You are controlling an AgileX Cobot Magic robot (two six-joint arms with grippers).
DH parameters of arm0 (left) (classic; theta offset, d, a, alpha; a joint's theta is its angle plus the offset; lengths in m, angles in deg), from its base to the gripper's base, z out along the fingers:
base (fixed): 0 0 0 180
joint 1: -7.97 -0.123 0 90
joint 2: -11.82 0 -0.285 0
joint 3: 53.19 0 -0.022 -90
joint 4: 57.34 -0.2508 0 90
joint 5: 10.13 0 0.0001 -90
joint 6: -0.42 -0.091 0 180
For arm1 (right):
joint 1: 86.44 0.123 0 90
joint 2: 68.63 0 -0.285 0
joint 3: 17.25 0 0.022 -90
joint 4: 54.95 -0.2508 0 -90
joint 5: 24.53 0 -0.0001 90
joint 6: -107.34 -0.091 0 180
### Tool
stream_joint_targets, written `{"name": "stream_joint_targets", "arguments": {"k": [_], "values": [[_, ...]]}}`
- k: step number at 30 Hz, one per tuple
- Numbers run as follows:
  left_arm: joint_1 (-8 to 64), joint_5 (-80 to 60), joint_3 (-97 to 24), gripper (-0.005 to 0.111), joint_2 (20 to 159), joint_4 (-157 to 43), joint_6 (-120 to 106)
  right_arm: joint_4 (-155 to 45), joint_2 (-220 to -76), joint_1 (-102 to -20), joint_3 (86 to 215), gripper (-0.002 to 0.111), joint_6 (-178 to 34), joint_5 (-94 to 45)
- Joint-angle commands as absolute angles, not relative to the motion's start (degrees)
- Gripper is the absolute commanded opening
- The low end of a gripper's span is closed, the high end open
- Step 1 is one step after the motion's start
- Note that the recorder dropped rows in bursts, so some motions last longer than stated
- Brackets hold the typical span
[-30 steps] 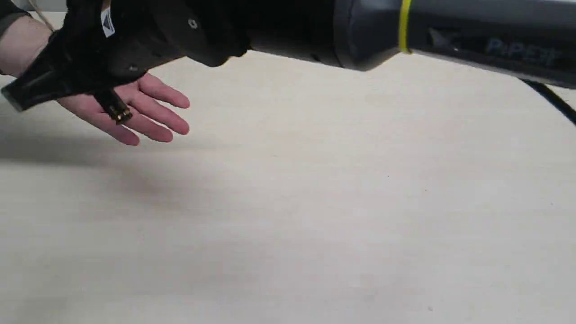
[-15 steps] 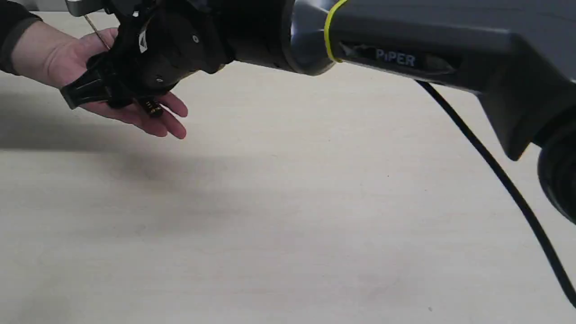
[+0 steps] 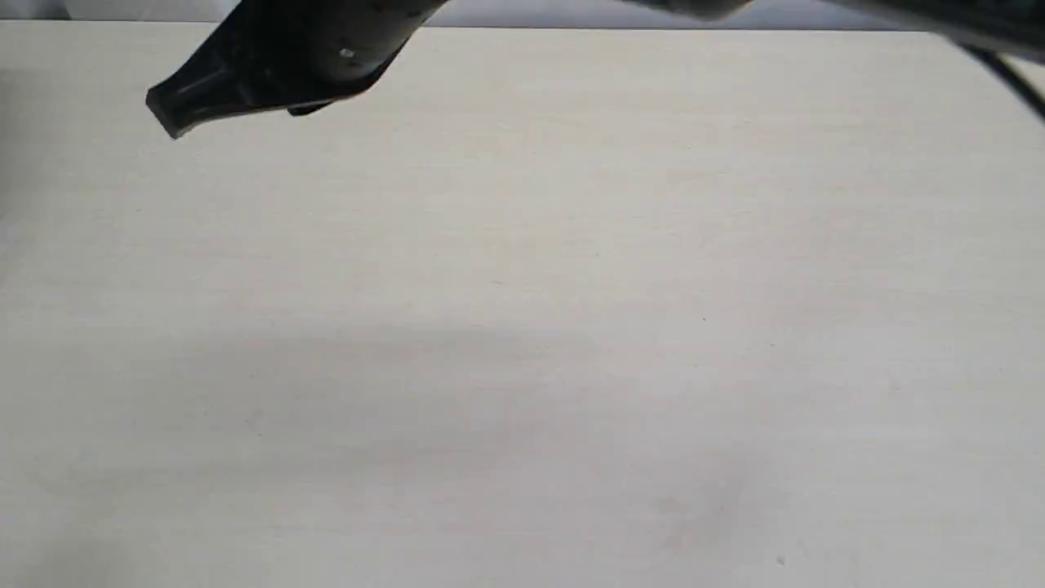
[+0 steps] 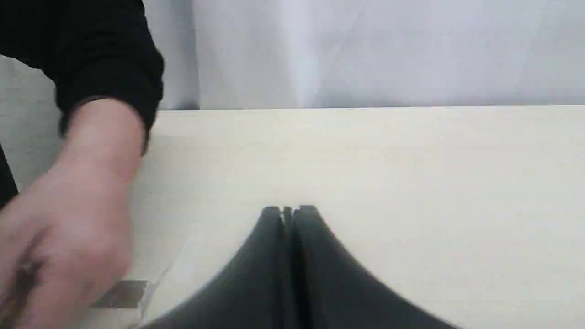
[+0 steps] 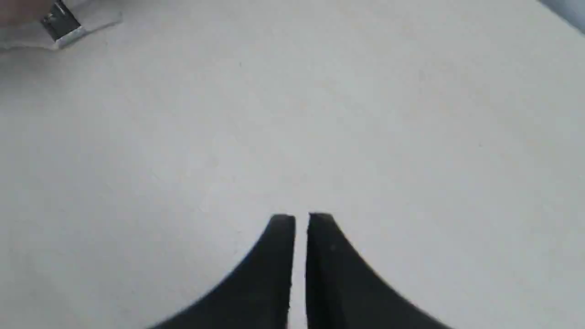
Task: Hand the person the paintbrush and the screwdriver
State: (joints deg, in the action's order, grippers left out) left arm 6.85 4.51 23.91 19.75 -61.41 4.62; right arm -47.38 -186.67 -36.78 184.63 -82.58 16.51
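Note:
In the exterior view only my right gripper (image 3: 167,116) shows, hanging over the table's far left; the person and both tools are outside that view. The right wrist view shows this gripper (image 5: 301,218) nearly shut, a thin slit between its fingers and nothing in it. My left gripper (image 4: 289,210) is shut and empty above the table. The person's hand (image 4: 68,228), blurred and with a dark sleeve, is beside it. Under that hand a silver band of the paintbrush (image 4: 122,294) peeks out, and the paintbrush (image 5: 61,25) also shows at a corner of the right wrist view. The screwdriver is out of view.
The pale wooden table (image 3: 522,327) fills the exterior view. A white curtain (image 4: 365,50) hangs behind its far edge. A black cable (image 3: 1012,77) runs at the upper right.
The right arm has pulled back, its gripper now empty. The person's hand and the screwdriver held over it have left the exterior view.

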Motion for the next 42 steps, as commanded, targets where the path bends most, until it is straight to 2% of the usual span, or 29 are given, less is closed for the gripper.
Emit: {"name": "stream_joint_targets", "arguments": {"k": [1,9,13,29,38,42], "values": [[7.3,4.2,24.0,0.000,19.6,-61.3,4.7,-46.5,-180.1,-37.0,180.4,0.004,-82.3,14.6],[7.3,4.2,24.0,0.000,19.6,-61.3,4.7,-47.4,-161.3,-37.0,156.3,0.004,-82.3,-2.3],[7.3,4.3,24.0,0.000,19.6,-61.2,4.7,-47.4,-151.9,-37.0,145.4,0.004,-82.5,-5.5],[7.3,4.2,24.0,0.000,19.6,-61.2,4.7,-43.7,-119.2,-37.0,122.2,0.004,-94.4,-4.5],[7.3,4.2,24.0,0.000,19.6,-61.2,4.7,-33.0,-105.9,-37.0,114.7,0.004,-104.0,8.8],[7.3,4.0,24.0,0.000,19.6,-61.3,4.7,-27.8,-102.9,-37.0,114.7,0.004,-103.9,9.5]]}}
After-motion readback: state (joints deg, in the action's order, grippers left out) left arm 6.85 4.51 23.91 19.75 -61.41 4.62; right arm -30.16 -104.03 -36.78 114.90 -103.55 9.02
